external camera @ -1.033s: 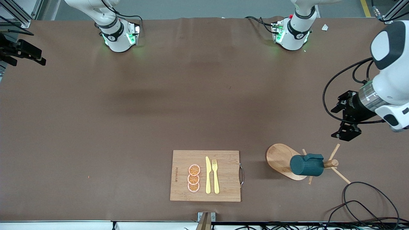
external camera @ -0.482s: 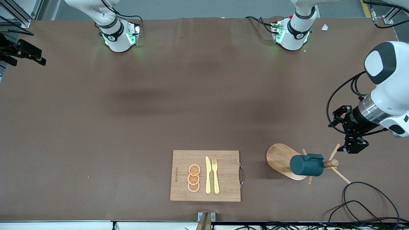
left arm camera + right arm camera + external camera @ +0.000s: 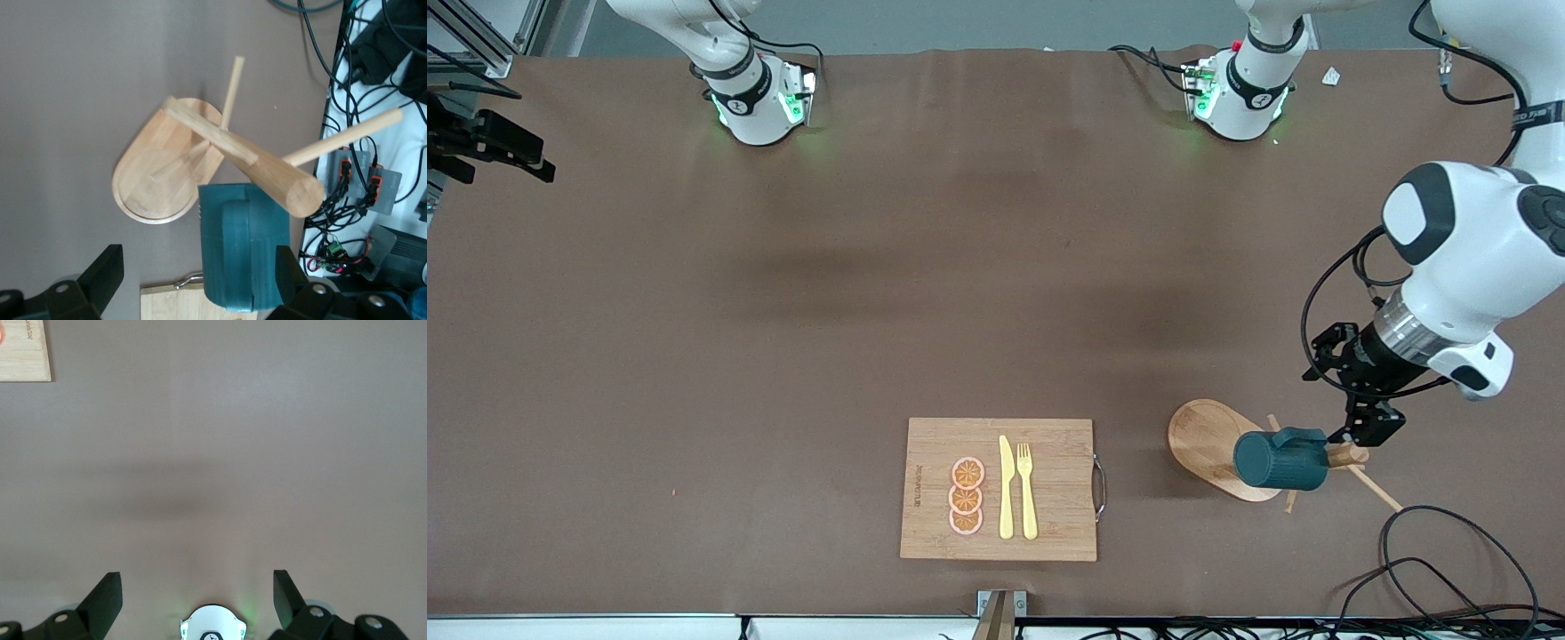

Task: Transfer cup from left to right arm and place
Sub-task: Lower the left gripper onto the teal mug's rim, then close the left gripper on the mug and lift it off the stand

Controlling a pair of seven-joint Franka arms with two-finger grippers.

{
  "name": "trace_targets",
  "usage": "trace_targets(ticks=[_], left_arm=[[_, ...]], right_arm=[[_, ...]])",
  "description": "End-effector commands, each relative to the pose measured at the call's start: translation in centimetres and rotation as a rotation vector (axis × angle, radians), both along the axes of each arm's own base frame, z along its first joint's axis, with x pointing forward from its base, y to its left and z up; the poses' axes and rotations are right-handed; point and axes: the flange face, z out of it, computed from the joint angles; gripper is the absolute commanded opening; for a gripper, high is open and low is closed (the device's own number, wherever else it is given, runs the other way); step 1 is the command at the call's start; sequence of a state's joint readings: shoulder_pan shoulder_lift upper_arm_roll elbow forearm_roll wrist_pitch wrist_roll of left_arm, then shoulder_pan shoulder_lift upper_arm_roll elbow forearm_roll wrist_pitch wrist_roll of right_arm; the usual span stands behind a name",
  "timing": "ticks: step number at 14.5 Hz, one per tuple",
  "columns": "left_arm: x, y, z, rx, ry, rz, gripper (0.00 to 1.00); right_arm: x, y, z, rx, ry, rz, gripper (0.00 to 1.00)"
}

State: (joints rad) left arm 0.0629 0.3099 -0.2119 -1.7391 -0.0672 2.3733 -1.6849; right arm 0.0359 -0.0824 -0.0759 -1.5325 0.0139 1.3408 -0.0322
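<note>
The dark teal ribbed cup (image 3: 1280, 460) hangs on its side by its handle on a peg of a wooden mug tree (image 3: 1202, 440), near the left arm's end of the table. My left gripper (image 3: 1369, 427) is open, just above the tree's top beside the cup's handle. In the left wrist view the cup (image 3: 243, 247) shows between the open fingers of the left gripper (image 3: 197, 270), closer to one finger, with the tree's post (image 3: 267, 170) over it. The cup's inside is hidden. My right gripper (image 3: 197, 590) is open and empty, high over bare table near its own base; it is partly cut off at the far left edge of the front view.
A wooden cutting board (image 3: 1049, 533) with a yellow knife (image 3: 1006, 487), a yellow fork (image 3: 1027, 489) and three orange slices (image 3: 966, 496) lies near the front edge. Black cables (image 3: 1432, 560) loop near the mug tree. A brown mat (image 3: 871, 311) covers the table.
My left gripper has come down and moved toward the mug tree, from over bare table to just above the tree's top beside the cup. The cup has not moved.
</note>
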Motion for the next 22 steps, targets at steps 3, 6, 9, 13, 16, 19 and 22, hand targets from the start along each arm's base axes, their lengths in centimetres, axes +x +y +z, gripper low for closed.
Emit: trace_targets(ticks=[3,6,9,13,16,19,22], left_arm=[[0.6,-0.4,-1.3,-0.024,-0.057,0.008,1.0],[1.2,-0.3,-2.0,-0.031,-0.082,0.018,1.0],[1.5,-0.3,-3.2,-0.038,-0.09,0.023,1.0],[2.0,-0.8,-3.6,-0.052,-0.128,0.029,1.0],[2.4,-0.9,-3.6,-0.094,-0.129,0.052,1.0],[2.9,-1.7,-4.5,-0.107,-0.125,0.045,1.0],[3.3,-1.8,-5.1,-0.114,-0.15,0.05,1.0]], right_arm=[[-0.8,0.3,0.2,0.005,-0.004,0.014,1.0],[-0.8,0.3,0.2,0.005,-0.002,0.014,1.0],[-0.8,0.3,0.2,0.005,-0.004,0.014,1.0],[-0.9,0.3,0.2,0.005,0.004,0.014,1.0],[-0.9,0.3,0.2,0.005,0.004,0.014,1.0],[-0.9,0.3,0.2,0.005,0.004,0.014,1.0],[-0.9,0.3,0.2,0.005,0.006,0.015,1.0]])
